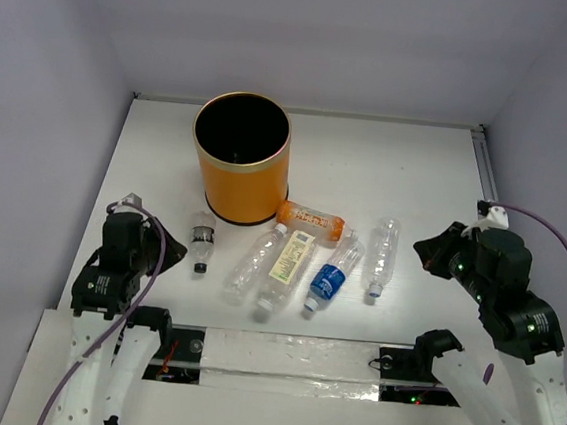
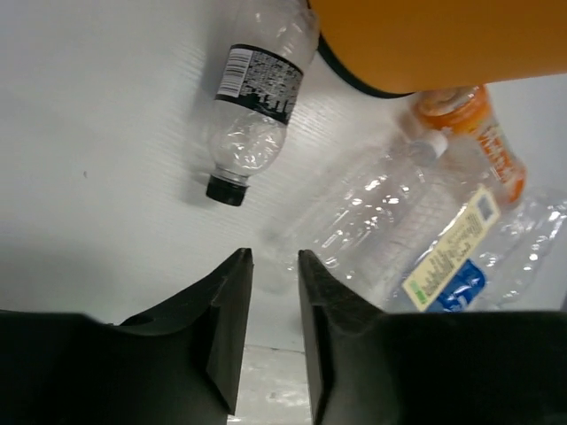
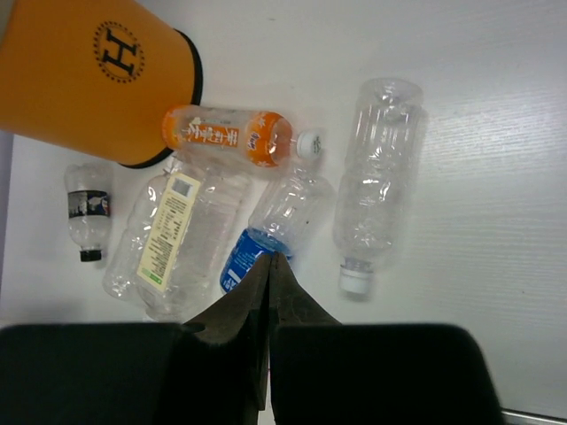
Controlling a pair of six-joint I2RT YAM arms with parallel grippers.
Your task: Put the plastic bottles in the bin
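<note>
The orange bin [image 1: 240, 158] stands upright at the back left, black inside. Several plastic bottles lie on the table in front of it: a dark-label one [image 1: 200, 241], a plain clear one [image 1: 251, 266], a pale-yellow-label one [image 1: 286, 271], an orange one [image 1: 310, 220] against the bin's base, a blue-label one [image 1: 333, 276] and another clear one [image 1: 382, 256]. My left gripper [image 2: 273, 257] hovers near the dark-label bottle [image 2: 252, 97], slightly open and empty. My right gripper [image 3: 270, 258] is shut and empty, to the right of the right-hand clear bottle.
The white table [image 1: 389, 162] is walled on the left, back and right, with a metal rail [image 1: 484, 162] along its right edge. A plastic-covered strip [image 1: 289, 359] runs along the near edge between the arm bases.
</note>
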